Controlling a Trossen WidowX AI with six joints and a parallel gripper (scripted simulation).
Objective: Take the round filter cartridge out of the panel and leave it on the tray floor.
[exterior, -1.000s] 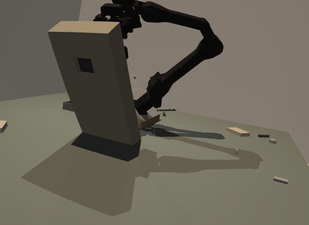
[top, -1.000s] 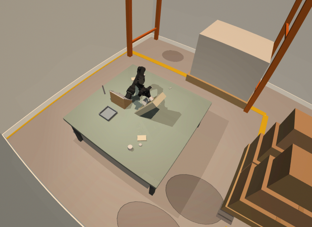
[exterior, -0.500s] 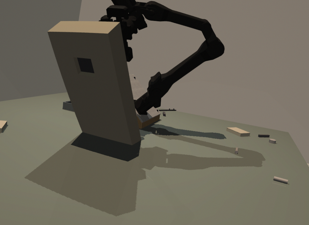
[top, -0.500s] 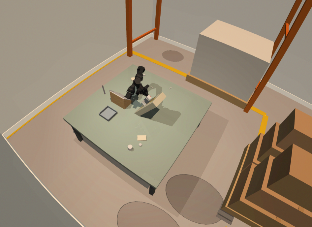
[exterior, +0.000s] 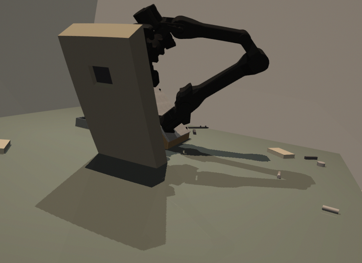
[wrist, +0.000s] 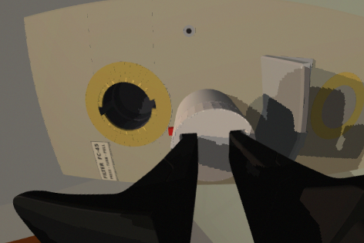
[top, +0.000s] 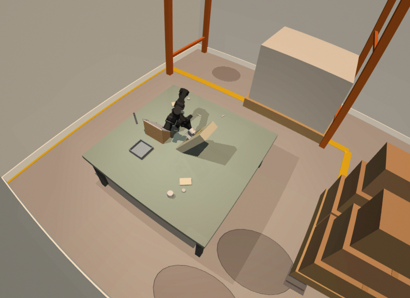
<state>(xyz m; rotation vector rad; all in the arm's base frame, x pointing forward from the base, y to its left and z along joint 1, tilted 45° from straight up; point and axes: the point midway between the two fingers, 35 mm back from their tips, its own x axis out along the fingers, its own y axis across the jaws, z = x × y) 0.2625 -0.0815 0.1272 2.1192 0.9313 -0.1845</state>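
Pale grey filter cartridge (wrist: 212, 130) is out of its yellow-ringed socket (wrist: 129, 103), pinched by the gripper (wrist: 213, 140) at its face. Risk: shallow hold slips before the tray (top: 141, 149), well apart.

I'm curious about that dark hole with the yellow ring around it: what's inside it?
Inside the yellow-ringed round socket only a dark empty cavity with small notches shows; its depth is lost in shadow. The pale grey round filter cartridge is out, clamped in the black gripper.
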